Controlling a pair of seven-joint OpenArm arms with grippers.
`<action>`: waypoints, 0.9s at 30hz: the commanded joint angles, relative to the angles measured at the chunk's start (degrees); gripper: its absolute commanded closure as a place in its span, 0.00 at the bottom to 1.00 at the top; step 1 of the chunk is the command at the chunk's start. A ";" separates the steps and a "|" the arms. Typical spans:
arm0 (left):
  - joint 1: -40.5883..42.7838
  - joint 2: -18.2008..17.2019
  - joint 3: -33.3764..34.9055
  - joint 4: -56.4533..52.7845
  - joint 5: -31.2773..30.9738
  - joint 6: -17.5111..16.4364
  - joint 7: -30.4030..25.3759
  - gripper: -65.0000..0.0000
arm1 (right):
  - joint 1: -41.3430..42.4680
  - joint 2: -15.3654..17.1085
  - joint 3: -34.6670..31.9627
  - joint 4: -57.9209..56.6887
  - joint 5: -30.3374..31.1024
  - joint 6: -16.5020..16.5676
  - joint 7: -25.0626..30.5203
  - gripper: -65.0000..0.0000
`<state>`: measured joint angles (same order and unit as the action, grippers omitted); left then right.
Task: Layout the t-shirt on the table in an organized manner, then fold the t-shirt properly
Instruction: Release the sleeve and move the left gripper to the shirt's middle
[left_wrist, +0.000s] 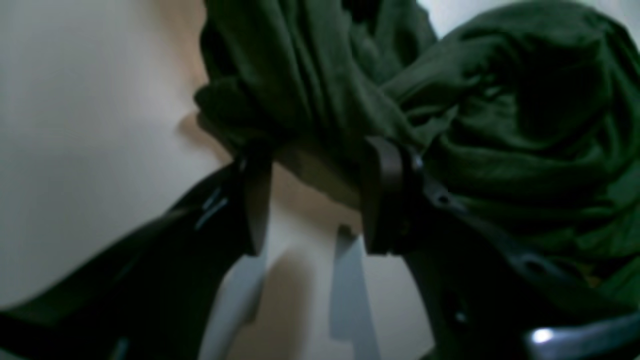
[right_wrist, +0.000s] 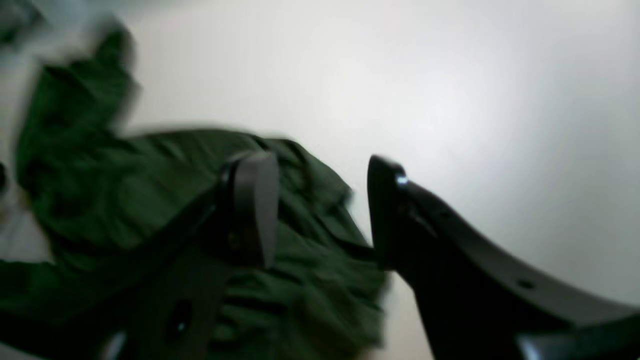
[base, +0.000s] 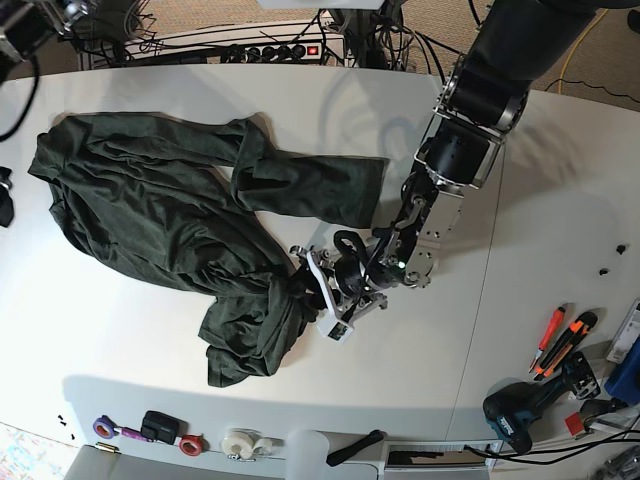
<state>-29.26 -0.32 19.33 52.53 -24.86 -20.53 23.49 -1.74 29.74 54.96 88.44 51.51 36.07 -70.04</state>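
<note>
From my remote station I log the t-shirt (base: 150, 210) as crumpled across the left half of the table (base: 520, 180) in the base view, one sleeve reaching toward the centre and a bunched lobe hanging toward the near edge. The left gripper (base: 312, 285) sits low at that bunch, its arm coming down from the far right. In the left wrist view its fingers (left_wrist: 382, 195) are partly open with nothing between them, the green cloth lying beyond their tips. The right gripper (right_wrist: 320, 210) is out of sight in the base view; its own camera, though blurred, shows the fingers (right_wrist: 255, 200) spread apart with nothing between them, hovering over the shirt's edge. Tape rolls (base: 240, 442) and hand tools (base: 555, 345) lie along the near edge and right end.
</note>
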 joint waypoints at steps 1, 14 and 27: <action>-1.88 0.50 -0.22 1.03 -0.85 -0.46 -1.46 0.55 | 0.96 0.31 -0.83 0.76 0.98 0.72 1.09 0.55; -1.33 2.75 -0.22 1.03 -0.87 -3.78 -0.50 0.55 | 5.03 -9.35 -32.92 0.68 -20.20 -2.67 17.09 0.55; 2.25 2.86 -0.22 1.03 -0.83 -14.01 -0.63 0.55 | 12.44 -11.17 -47.54 0.68 -27.58 -6.60 20.57 0.55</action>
<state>-25.30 2.02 19.33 52.53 -24.69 -33.78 24.40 9.56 17.78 7.18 88.12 23.42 29.85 -50.85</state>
